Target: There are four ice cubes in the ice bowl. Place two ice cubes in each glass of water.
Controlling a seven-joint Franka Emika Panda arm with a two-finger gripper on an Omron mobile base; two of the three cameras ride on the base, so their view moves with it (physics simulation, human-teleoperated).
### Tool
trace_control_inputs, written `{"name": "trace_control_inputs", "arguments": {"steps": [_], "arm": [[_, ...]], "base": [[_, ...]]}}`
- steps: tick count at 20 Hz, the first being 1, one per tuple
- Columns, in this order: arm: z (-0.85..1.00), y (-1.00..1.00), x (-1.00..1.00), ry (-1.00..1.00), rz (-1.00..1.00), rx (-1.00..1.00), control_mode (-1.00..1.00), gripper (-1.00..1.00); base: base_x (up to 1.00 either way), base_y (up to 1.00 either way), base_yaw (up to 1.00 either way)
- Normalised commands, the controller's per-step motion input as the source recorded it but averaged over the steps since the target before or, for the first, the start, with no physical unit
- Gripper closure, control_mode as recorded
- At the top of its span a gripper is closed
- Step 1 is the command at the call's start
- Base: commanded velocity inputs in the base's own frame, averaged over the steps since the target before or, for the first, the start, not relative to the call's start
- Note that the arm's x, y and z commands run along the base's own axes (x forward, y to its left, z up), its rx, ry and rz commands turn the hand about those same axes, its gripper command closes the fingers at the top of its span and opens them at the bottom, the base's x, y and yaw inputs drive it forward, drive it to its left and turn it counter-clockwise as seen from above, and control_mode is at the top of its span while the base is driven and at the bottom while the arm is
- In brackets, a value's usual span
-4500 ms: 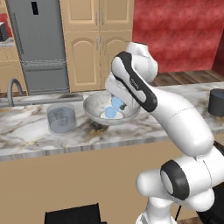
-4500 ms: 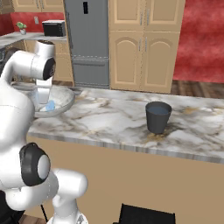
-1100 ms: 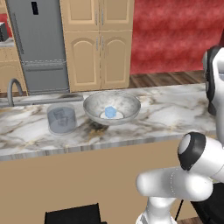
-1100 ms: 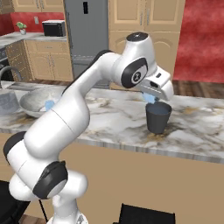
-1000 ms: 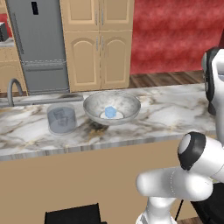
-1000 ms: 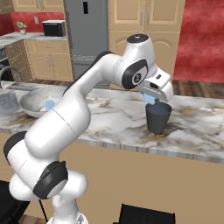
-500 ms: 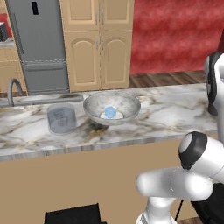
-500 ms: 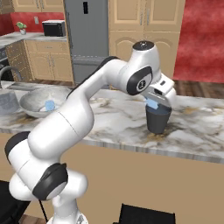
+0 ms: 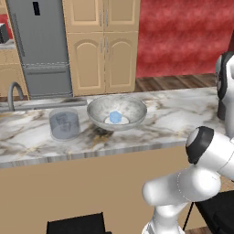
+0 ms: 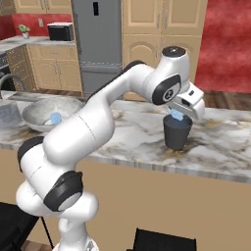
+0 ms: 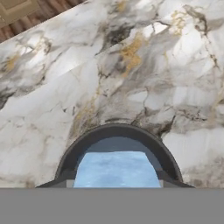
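Ice bowl (image 9: 137, 109) sits wide and shallow on the marble counter (image 9: 173, 114), with one ice cube (image 9: 115, 117) left showing in it and the grey-blue glass (image 9: 64, 123) just beside it. Well apart down the counter stands the dark glass (image 10: 177, 133), upright, mouth up. The gripper (image 10: 179, 115) hangs over that mouth, fingers partly parted and clamped on a pale blue cube (image 11: 117, 169). The cube has no long axis; its flat face looks level. If the gripper is off-centre, a release could clip the rim and skitter the cube away.
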Motion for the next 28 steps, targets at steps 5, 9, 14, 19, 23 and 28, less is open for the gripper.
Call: {"name": "trace_control_inputs", "arguments": {"steps": [5, 9, 14, 19, 23, 28], "arm": [[-0.06, -0.01, 0.17, 0.00, 0.00, 0.00, -1.00, 1.00], [-0.19, -0.23, 0.00, 0.00, 0.00, 0.00, -1.00, 1.00], [-0.23, -0.13, 0.00, 0.01, 0.00, 0.00, -1.00, 1.00], [-0.07, -0.01, 0.16, 0.00, 0.00, 0.00, -1.00, 1.00], [0.00, 0.00, 0.16, 0.00, 0.00, 0.00, -1.00, 1.00], [0.00, 0.00, -0.14, -0.01, 0.00, 0.00, -1.00, 1.00]], "base": [[0.00, 0.00, 0.00], [0.00, 0.00, 0.00], [0.00, 0.00, 0.00], [0.00, 0.00, 0.00], [0.00, 0.00, 0.00], [0.00, 0.00, 0.00]]}}
